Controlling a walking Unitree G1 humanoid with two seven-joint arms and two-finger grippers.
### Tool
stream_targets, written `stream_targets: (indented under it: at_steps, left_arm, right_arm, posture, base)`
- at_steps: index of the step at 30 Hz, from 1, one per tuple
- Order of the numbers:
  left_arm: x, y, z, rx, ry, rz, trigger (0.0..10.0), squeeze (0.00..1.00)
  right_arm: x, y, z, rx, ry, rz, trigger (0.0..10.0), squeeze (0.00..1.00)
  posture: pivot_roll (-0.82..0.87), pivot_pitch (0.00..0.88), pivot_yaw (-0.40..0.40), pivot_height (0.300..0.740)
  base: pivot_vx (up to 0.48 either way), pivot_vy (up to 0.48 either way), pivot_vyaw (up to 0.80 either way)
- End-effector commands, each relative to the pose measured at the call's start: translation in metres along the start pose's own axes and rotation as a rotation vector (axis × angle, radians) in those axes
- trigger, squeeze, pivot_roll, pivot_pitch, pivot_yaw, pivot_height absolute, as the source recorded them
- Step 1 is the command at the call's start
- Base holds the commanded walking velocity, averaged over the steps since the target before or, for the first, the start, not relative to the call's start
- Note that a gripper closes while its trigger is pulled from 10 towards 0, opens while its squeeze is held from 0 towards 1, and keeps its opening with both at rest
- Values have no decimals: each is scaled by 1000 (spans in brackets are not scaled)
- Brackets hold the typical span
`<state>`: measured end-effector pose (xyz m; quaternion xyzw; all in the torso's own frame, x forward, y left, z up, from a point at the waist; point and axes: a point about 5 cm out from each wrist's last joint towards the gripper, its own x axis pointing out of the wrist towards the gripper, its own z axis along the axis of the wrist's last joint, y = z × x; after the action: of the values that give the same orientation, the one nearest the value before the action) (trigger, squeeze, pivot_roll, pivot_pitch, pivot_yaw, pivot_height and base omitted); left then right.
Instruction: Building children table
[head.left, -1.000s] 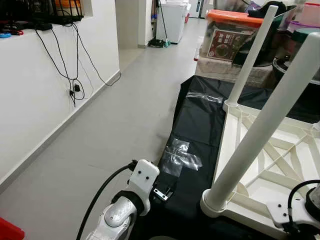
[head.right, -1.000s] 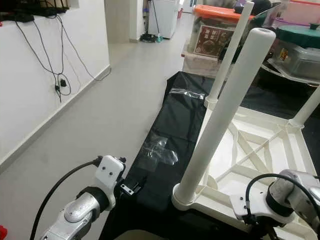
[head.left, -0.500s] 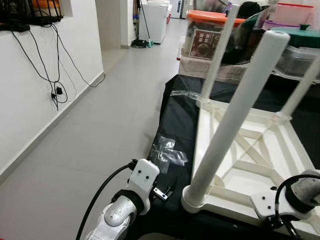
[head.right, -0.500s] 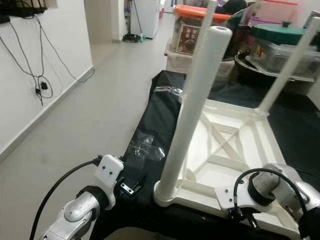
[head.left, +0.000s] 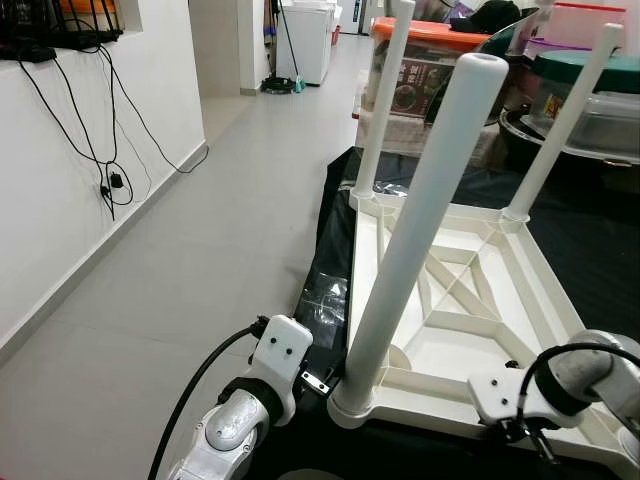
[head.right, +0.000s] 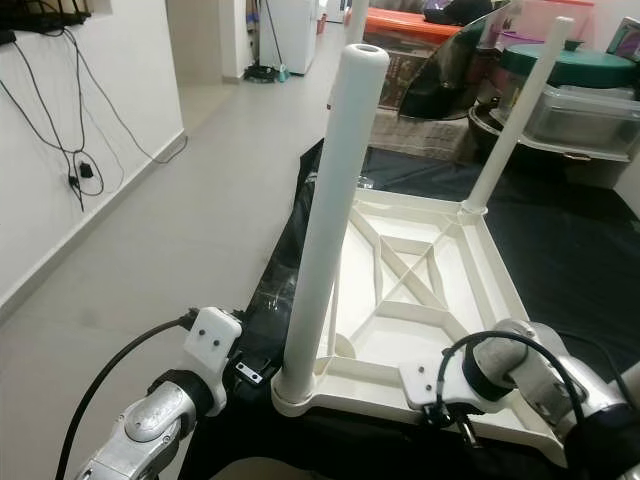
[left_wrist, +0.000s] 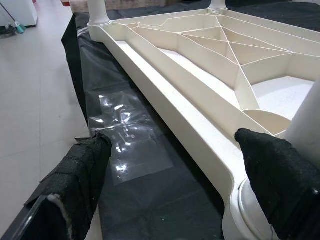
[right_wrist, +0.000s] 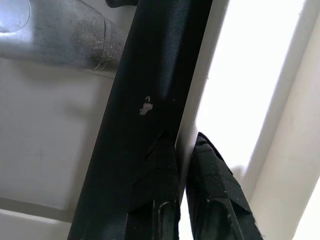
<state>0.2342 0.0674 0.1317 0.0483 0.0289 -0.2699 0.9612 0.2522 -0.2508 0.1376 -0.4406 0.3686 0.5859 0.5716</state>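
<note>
A white plastic children's table lies upside down on a black sheet, its legs pointing up. The near-left leg rises from the corner closest to me, and two more legs stand at the far corners. My left gripper is open, both fingers outside the table's left rim, next to the near-left leg's socket. My right gripper is shut on the table's near rim, low at the front right.
A patch of clear plastic lies on the sheet beside the table. Stacked storage boxes and lidded tubs crowd the far side. A white wall with hanging cables runs along the left, and grey floor lies between.
The view swung right at first. Since then the table has slid left across the sheet with my right gripper on its rim. Its near-left leg now stands beside my left gripper.
</note>
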Motion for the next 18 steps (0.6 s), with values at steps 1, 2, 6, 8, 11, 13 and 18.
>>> stream_targets:
  at_steps: [1, 2, 6, 8, 11, 13, 18]
  left_arm:
    - [2, -4, -4, 3, 18, -22, 10000, 0]
    - [2, -4, -4, 3, 18, -22, 10000, 0]
    - [2, -5, -5, 2, 18, -22, 10000, 0]
    - [2, -5, -5, 2, 18, -21, 10000, 0]
    - [2, -5, -5, 2, 17, -21, 10000, 0]
    - [2, -4, -5, 3, 16, -20, 10000, 0]
    - [0, -2, -5, 5, 13, -17, 10000, 0]
  right_arm:
    - [-1, -6, 24, -99, -47, -18, 10000, 0]
    - [-1, -6, 24, -99, -47, -18, 10000, 0]
    - [-1, -6, 25, -33, -46, -4, 10000, 0]
    - [-1, -6, 26, -33, -53, -1, 10000, 412]
    - [-1, -7, 26, -18, -60, -12, 10000, 1000]
    - [-1, -7, 25, 9, -54, -28, 10000, 984]
    - [-7, -6, 22, 29, -40, -39, 10000, 0]
  posture:
    - [91, 0, -97, 740]
    - [91, 0, -97, 740]
    - [89, 0, -98, 740]
    - [90, 0, -97, 740]
    - [90, 0, -97, 740]
    - [91, 0, -96, 740]
    - [91, 0, -97, 740]
  base:
    - [0, 0, 0]
    - [0, 0, 0]
    - [0, 0, 0]
    - [0, 0, 0]
    - [0, 0, 0]
    - [0, 0, 0]
    - [0, 0, 0]
